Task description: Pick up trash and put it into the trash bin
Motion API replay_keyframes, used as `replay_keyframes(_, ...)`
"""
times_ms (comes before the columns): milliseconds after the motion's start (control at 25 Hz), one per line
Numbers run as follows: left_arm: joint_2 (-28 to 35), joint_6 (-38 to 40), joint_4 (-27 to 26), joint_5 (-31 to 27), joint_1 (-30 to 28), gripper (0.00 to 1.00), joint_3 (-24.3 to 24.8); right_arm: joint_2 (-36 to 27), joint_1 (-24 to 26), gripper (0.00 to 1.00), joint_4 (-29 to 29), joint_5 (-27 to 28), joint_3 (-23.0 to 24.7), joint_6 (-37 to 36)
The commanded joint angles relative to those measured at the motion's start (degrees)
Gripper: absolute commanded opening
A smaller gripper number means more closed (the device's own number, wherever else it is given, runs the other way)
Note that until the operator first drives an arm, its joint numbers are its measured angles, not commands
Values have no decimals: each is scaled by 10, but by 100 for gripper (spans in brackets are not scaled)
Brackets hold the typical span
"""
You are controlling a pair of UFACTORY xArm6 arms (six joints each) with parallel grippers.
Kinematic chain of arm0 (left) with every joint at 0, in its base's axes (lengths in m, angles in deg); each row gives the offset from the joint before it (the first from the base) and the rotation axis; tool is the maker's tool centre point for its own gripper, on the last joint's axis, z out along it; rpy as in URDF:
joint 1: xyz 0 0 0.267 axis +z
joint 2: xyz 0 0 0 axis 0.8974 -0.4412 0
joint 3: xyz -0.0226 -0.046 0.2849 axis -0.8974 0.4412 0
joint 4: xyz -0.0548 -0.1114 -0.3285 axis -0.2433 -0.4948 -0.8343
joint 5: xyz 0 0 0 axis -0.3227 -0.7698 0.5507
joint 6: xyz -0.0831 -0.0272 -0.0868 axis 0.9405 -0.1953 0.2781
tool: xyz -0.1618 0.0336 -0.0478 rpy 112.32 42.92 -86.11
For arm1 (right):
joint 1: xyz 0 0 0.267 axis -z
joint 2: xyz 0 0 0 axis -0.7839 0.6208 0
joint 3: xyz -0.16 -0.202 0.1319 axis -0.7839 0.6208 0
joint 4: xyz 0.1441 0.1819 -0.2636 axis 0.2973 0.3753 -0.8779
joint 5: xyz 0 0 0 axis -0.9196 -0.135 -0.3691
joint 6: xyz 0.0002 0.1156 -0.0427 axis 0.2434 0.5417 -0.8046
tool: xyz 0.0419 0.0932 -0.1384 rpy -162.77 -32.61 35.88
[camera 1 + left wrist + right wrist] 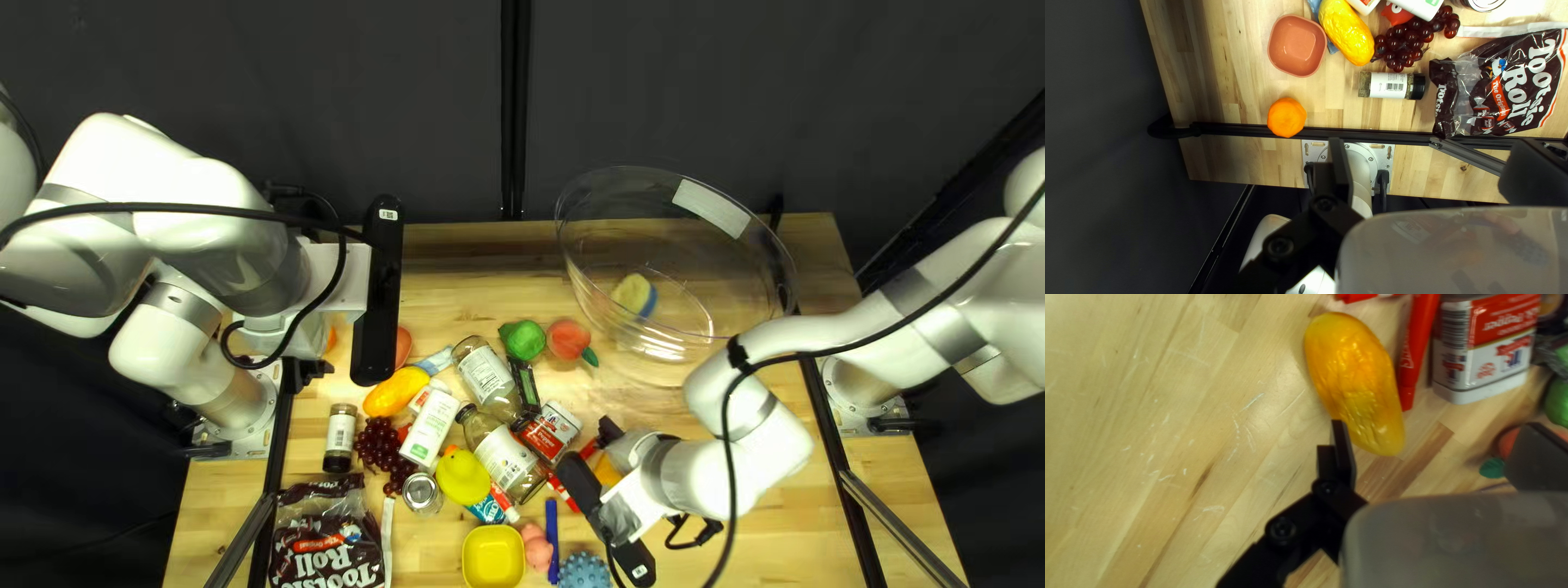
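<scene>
A clear round tub at the far right of the table holds a yellow and blue sponge. My left gripper hangs over the table's left side; in its own view the left gripper is open and empty, high above the table. A brown candy bag lies at the near left. Glass jars and a white bottle lie mid-pile. My right gripper is low over the pile's right side; the right gripper is open, one finger beside a yellow-orange fruit.
A spice jar, red grapes, an orange and a pink bowl lie under the left arm. A red marker and a spice tin stand close to the fruit. A yellow bowl sits near the front.
</scene>
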Motion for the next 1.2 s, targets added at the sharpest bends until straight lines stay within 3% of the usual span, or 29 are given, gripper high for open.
replay_keyframes(40, 0, 0, 0, 0, 0, 100, 0, 24, 8, 100, 18, -14, -9, -47)
replay_keyframes(360, 0, 0, 0, 0, 0, 100, 0, 43, 4, 100, 77, -12, -11, -171)
replay_keyframes(640, 0, 0, 0, 0, 0, 100, 0, 63, 20, 100, 104, -32, -12, -217)
replay_keyframes(720, 0, 0, 0, 0, 0, 100, 0, 67, 25, 96, 108, -39, -10, -222)
replay_keyframes(760, 0, 0, 0, 0, 0, 100, 0, 69, 27, 73, 109, -41, -9, -222)
replay_keyframes(800, 0, 0, 0, 0, 0, 100, 0, 70, 28, 35, 110, -42, -9, -222)
replay_keyframes(840, 0, 0, 0, 0, 0, 100, 0, 70, 29, 3, 110, -43, -8, -222)
replay_keyframes(1040, 0, 0, 0, 0, 0, 100, 0, 55, 25, 0, 111, -26, -14, -214)
replay_keyframes(1200, 0, 0, 0, 0, 0, 100, 0, -20, 10, 0, 97, 57, -32, -188)
